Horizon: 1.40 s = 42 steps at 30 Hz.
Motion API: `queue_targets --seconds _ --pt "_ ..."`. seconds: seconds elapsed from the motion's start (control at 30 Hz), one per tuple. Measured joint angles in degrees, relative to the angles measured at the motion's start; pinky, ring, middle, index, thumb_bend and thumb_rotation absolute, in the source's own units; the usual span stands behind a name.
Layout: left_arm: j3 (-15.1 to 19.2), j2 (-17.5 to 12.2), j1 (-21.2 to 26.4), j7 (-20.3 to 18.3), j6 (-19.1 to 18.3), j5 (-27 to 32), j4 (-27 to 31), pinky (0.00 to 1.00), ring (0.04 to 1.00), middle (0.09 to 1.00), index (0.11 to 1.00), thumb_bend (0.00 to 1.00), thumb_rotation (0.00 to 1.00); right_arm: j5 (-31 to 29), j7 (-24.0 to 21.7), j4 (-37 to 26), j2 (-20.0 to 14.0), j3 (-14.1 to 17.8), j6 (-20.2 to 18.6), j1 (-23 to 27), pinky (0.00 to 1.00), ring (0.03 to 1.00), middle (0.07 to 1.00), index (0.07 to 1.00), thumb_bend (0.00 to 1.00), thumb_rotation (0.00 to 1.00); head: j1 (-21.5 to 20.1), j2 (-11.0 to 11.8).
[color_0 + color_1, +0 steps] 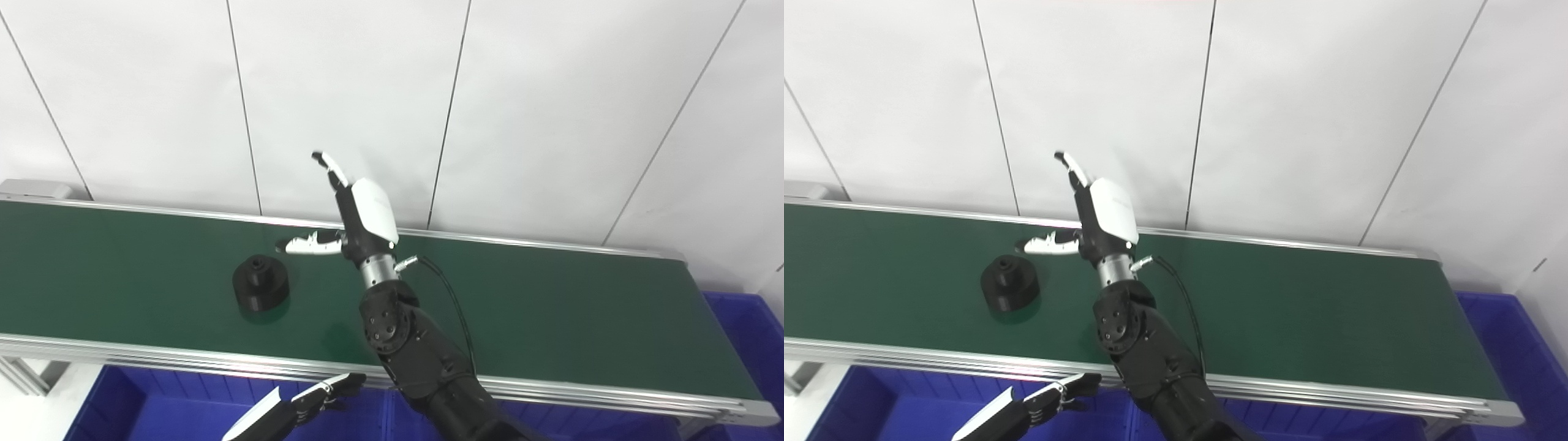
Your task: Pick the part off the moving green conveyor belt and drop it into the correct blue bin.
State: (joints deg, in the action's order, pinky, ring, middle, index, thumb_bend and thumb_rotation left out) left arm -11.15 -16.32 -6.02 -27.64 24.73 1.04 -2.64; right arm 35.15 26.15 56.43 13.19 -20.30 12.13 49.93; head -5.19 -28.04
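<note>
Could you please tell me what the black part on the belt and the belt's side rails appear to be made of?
The black part looks like matte plastic or rubber: evenly dark, with hardly any shine. It could be coated metal; the look leaves that open. The side rails look like brushed aluminium: pale silver with long grooves.

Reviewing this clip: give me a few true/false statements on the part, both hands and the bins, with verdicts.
1. The black part lies on the green belt. True.
2. The right hand grips the part. False: it is open above the belt, beside the part, apart from it.
3. The left hand is low, in front of the belt's near edge. True.
4. The blue bins are behind the belt. False: they sit in front of it and at its right end.
</note>
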Motion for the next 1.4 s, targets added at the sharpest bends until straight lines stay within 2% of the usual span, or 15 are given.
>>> queue_targets --seconds 0.13,0.37,0.57,0.9,1.23,1.4 --pt "-0.05 0.02 -0.07 0.01 0.00 -0.02 0.01 0.85 0.911 0.929 0.909 0.50 0.60 0.63 0.31 4.75 -0.10 -2.53 0.11 -0.01 0.78 0.896 0.921 0.945 0.97 0.25 0.09 0.09" --pt "-0.01 0.02 -0.46 0.03 0.00 0.03 0.72 0.85 0.907 0.926 0.907 0.50 0.59 1.12 2.08 13.02 -0.64 -4.94 0.66 0.38 0.79 0.896 0.917 0.947 0.98 0.24 0.00 -0.18" --pt "0.28 0.00 -0.50 0.03 0.00 1.02 1.50 0.85 0.908 0.927 0.909 0.50 0.59 2.12 2.67 18.11 -0.88 -8.25 0.74 0.46 0.81 0.876 0.891 0.913 0.99 0.23 0.09 -0.35" --pt "1.05 -1.03 -1.97 0.05 0.01 1.28 4.03 0.84 0.900 0.919 0.901 0.52 0.61 3.34 3.25 22.26 -0.34 -10.98 -0.58 0.47 0.80 0.862 0.876 0.902 1.00 0.25 0.70 -0.53" --pt "2.01 -1.27 -4.44 0.55 0.02 1.86 5.96 0.83 0.892 0.910 0.895 0.53 0.61 3.21 4.05 24.04 -0.22 -11.30 -1.38 0.76 0.79 0.861 0.879 0.904 0.95 0.26 1.41 -0.88" --pt "2.28 -1.32 -6.39 0.67 0.03 2.30 8.28 0.83 0.891 0.910 0.890 0.52 0.60 2.58 3.90 24.34 -0.18 -11.19 -1.65 1.64 0.79 0.866 0.886 0.907 0.95 0.23 1.67 -1.23"
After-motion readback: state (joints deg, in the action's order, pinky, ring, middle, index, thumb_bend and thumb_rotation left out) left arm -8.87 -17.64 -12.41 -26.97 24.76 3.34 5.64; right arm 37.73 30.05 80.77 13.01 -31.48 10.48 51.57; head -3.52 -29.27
